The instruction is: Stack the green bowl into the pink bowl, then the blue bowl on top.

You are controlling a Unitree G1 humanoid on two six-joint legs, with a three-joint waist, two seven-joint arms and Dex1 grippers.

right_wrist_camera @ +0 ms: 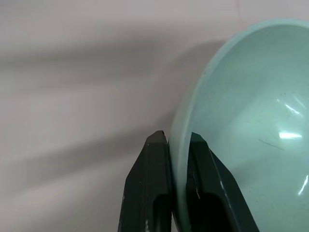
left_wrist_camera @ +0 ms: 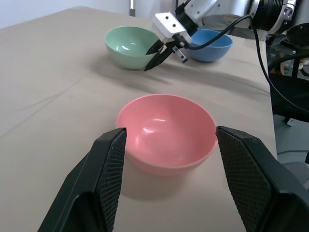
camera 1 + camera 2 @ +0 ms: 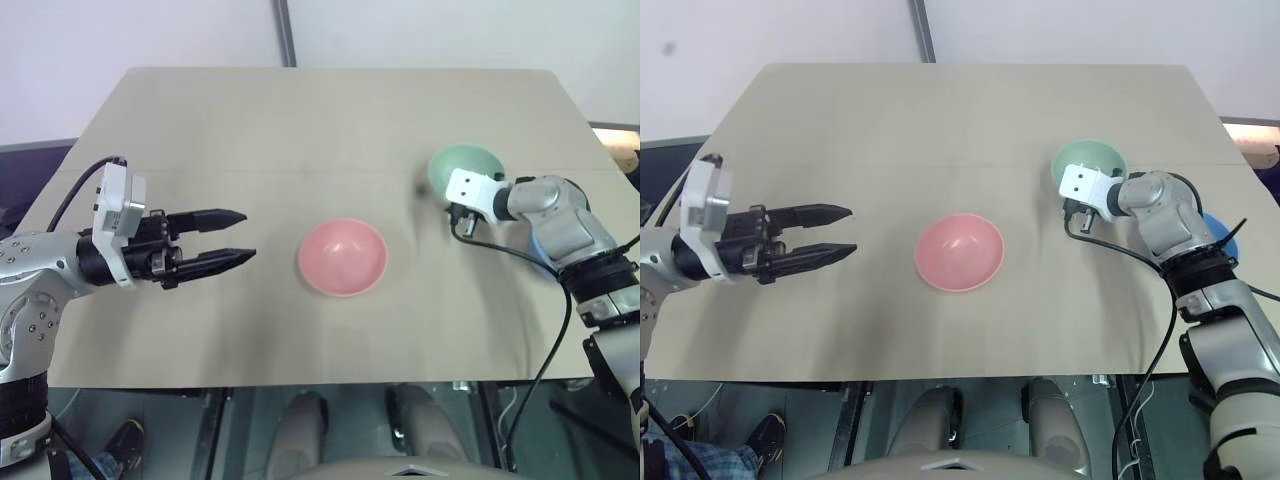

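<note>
Nearest, mid-surface, the small round salmon-pink plastic bowl point(image 3: 342, 257) sits empty, w/ the left pincer point(image 3: 238, 236) held spread beside it. Farther right, the thin rim of the pale mint-green plastic bowl point(image 3: 1092, 161) is pinched by the right pincer point(image 1: 177, 140); it's judged light, stiff and slick, so a rim grip is best kept.

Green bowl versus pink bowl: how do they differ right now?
The green bowl has its rim pinched by the right gripper; the pink bowl sits free, untouched. The green one lies farther back and to the right; the pink one sits mid-table. Both are upright, empty and similar in size.
</note>
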